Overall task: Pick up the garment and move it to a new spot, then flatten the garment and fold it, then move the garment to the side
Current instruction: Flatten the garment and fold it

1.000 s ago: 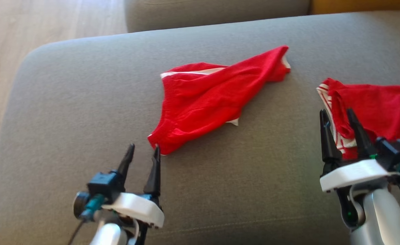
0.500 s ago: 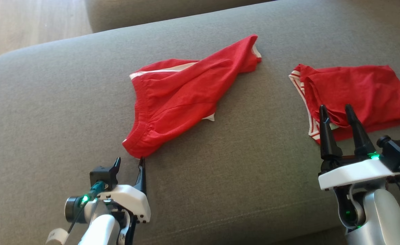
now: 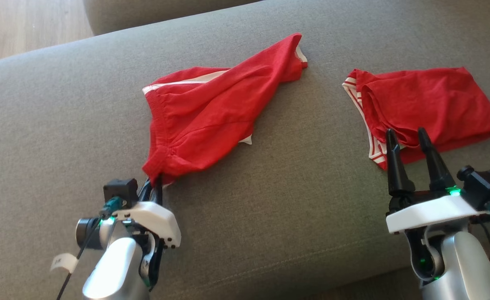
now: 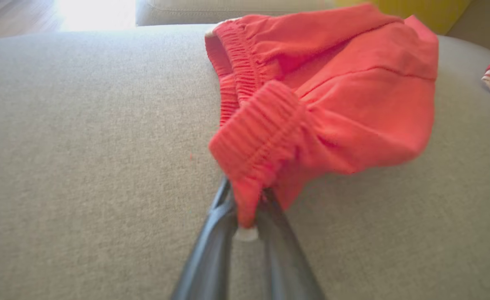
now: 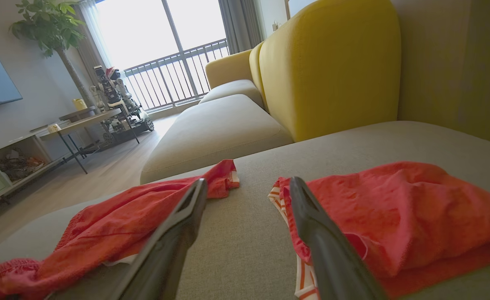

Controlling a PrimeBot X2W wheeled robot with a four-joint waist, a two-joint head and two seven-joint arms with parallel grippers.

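Garment [image 3: 211,112]: soft cloth, ribbed waistband [image 4: 261,125]. Sofa cushion [image 3: 290,216]: matt woven fabric. Floor [image 3: 19,25]: smooth wood.

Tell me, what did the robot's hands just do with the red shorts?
The left hand, open beside the crumpled red shorts a second ago, has shut on their waistband corner, bunching the cloth there. The right hand stayed open, hovering by the folded shorts, which lie as before on the grey cushion.
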